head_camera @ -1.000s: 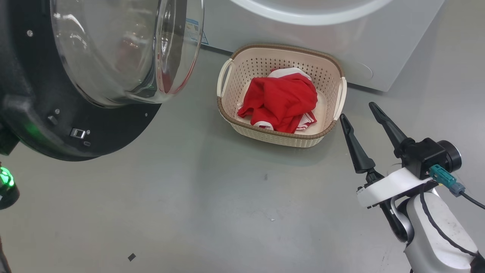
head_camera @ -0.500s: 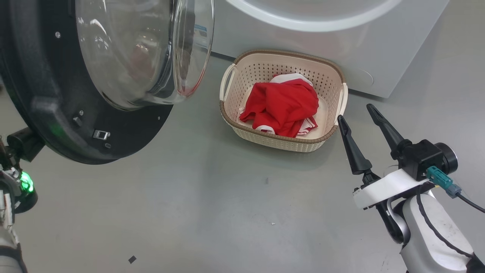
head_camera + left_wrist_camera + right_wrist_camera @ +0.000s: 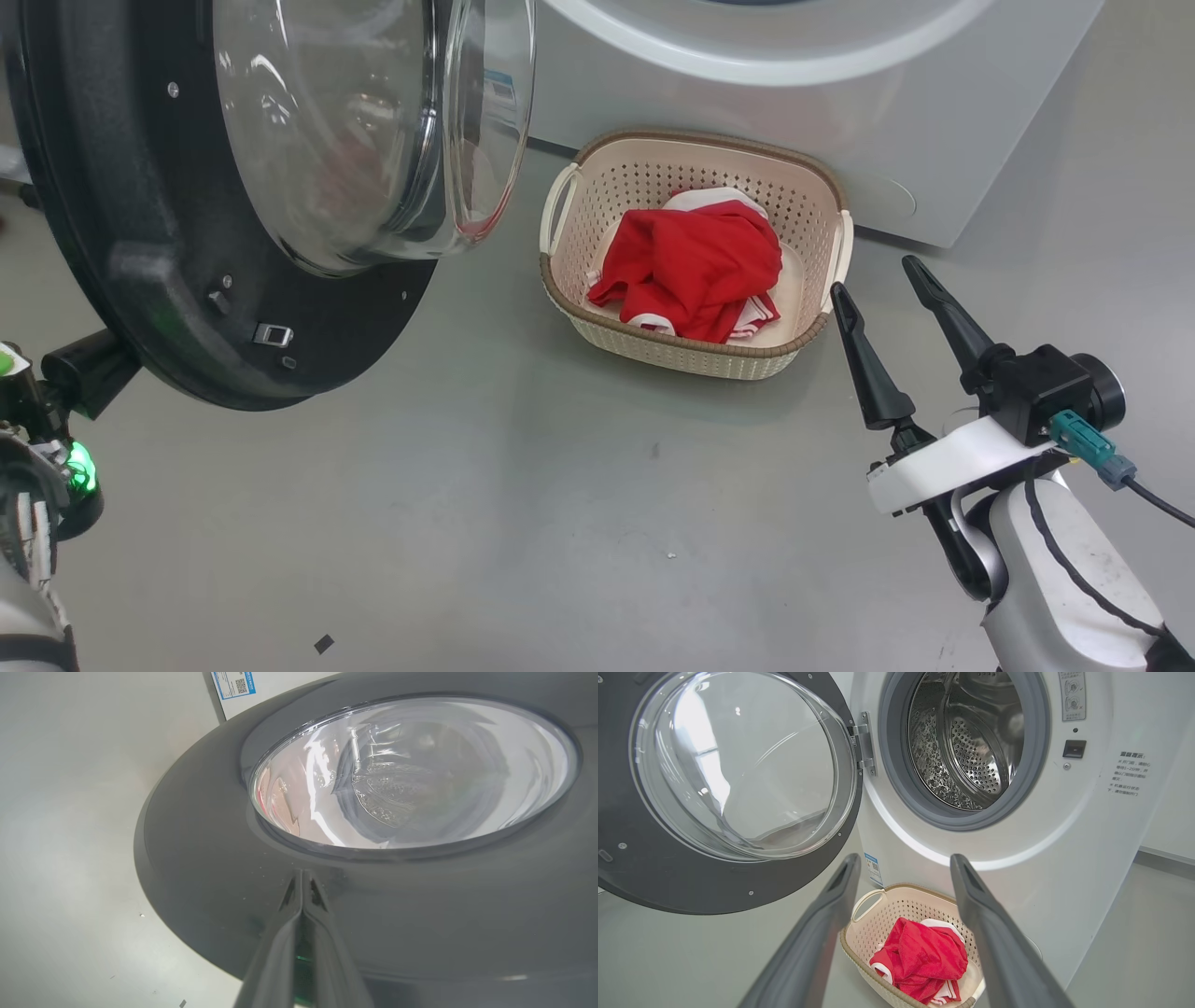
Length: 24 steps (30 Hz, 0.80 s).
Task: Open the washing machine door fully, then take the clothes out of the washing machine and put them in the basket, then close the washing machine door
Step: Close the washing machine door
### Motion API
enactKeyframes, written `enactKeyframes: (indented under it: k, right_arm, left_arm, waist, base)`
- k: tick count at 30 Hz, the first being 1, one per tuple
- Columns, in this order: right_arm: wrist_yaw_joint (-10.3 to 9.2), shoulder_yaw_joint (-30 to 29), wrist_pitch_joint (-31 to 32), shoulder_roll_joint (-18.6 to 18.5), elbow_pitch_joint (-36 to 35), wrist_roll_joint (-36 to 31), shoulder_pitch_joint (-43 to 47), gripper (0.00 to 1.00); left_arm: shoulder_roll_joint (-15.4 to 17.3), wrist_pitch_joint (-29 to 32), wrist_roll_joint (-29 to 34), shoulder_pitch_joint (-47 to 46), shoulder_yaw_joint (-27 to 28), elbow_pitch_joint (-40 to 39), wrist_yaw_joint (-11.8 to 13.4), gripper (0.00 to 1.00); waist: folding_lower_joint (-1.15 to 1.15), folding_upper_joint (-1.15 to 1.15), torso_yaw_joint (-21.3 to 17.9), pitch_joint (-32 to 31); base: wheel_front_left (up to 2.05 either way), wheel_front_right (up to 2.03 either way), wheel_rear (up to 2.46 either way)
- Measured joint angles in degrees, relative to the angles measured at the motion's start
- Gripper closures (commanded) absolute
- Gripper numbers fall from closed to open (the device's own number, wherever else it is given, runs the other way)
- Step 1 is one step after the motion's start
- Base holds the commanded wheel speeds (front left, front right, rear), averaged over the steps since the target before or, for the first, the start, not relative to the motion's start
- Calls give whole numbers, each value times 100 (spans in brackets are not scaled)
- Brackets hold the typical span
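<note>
In the head view the door now stands further to the right, nearer the basket, than a second ago, and the left arm has come in at the lower left behind the door's edge. We take this as the start of the closing swing. The clothes lie in the basket on the floor, just in front of the washer. The right gripper hovers beside the basket, its fingers spread wide and holding nothing. In the left wrist view the left gripper has its fingers pressed together with nothing between them, and their tips seem to rest on the door's dark outer face just below the window. In the right wrist view the drum looks empty, so we judge the unloading done. The door is still wide open on its hinge, so most of the closing push remains.
</note>
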Motion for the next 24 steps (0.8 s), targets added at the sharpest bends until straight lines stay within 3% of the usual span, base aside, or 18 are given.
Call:
enactKeyframes:
  k: [13,20,24]
  right_arm:
    - [1,-98,0,57,8,51,175,0]
    - [1,-97,0,130,10,51,240,0]
    - [1,-81,0,156,8,51,285,0]
  left_arm:
    - [112,-1078,677,474,-161,-1067,-410,100]
    - [531,-2380,1580,891,-264,-1905,-450,100]
    - [630,-2907,1809,1176,-600,-2488,-448,100]
  waist:
    - [0,0,69,-233]
    - [0,0,99,-383]
    - [0,0,97,-437]
  base:
    - [0,0,0]
    - [0,0,0]
    - [0,0,0]
